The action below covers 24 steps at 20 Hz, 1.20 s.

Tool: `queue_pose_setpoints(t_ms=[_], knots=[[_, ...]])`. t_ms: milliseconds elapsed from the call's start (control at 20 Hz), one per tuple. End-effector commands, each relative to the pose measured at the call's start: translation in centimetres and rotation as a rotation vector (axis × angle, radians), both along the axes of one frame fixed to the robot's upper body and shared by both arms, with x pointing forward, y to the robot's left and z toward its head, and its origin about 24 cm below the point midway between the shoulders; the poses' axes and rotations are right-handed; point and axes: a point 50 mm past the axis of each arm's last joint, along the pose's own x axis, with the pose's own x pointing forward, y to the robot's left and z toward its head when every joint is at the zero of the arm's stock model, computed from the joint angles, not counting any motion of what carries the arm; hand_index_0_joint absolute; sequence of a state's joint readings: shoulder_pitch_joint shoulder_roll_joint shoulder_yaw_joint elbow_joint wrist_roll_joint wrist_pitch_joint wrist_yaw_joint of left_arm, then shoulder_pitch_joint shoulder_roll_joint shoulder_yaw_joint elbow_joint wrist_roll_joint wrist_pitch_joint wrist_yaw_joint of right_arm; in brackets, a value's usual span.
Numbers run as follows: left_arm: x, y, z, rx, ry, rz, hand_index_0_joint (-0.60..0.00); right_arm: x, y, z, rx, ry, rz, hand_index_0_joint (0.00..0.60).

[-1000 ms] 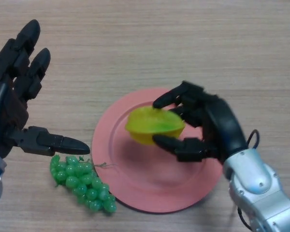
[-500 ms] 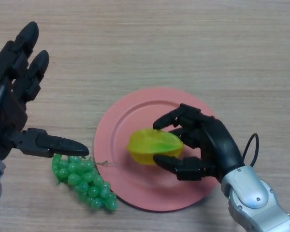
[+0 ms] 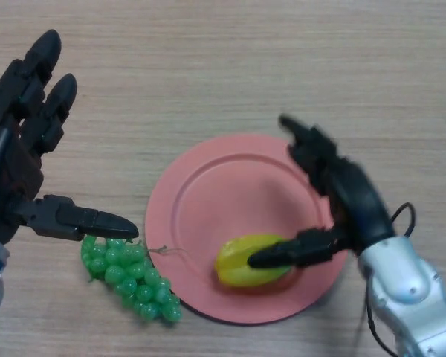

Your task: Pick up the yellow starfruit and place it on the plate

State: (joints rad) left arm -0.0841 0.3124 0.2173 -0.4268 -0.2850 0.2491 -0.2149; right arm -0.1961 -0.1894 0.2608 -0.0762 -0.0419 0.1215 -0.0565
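Note:
The yellow starfruit [image 3: 247, 262] lies on the pink plate [image 3: 208, 193], near its front right rim. My right hand [image 3: 342, 193] is open over the plate's right side, fingers straightened and spread away from the fruit. Its thumb [image 3: 282, 255] still lies across the starfruit's right end. My left hand [image 3: 22, 149] is open and idle at the left edge of the view, thumb pointing right.
A bunch of green grapes [image 3: 126, 279] lies on the wooden table [image 3: 230, 67] just left of the plate's front edge, under my left thumb.
My right hand lowered the starfruit toward the plate's front right and opened. The fingers swung off the fruit, which now rests on the plate. The left hand stayed still.

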Motion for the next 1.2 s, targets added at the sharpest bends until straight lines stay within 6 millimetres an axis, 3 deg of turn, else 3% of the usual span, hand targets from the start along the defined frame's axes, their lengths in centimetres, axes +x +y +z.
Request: queue_pose_setpoints(t_ms=[50,200,450,700,1200], knots=[[-1.2,0.4,4.0,0.053,-0.267,0.030,0.000,-0.4,-0.9,5.4,0.069,-0.304,0.031,0.000],[-1.1,-0.1,4.2,0.042,-0.294,0.011,0.000,-1.5,-2.7,7.3,0.081,-0.293,0.021,0.000],[-0.8,-0.6,3.7,0.047,-0.252,-0.016,0.000,-2.8,-4.9,8.2,-0.032,-0.250,0.015,0.000],[-1.1,-1.8,3.5,0.072,-0.266,-0.056,0.000,-3.7,-7.1,9.7,-0.110,-0.340,-0.099,0.000],[-1.6,-2.6,3.3,0.052,-0.201,-0.089,0.000,-5.1,-7.5,10.7,-0.038,-0.354,-0.108,0.000]])
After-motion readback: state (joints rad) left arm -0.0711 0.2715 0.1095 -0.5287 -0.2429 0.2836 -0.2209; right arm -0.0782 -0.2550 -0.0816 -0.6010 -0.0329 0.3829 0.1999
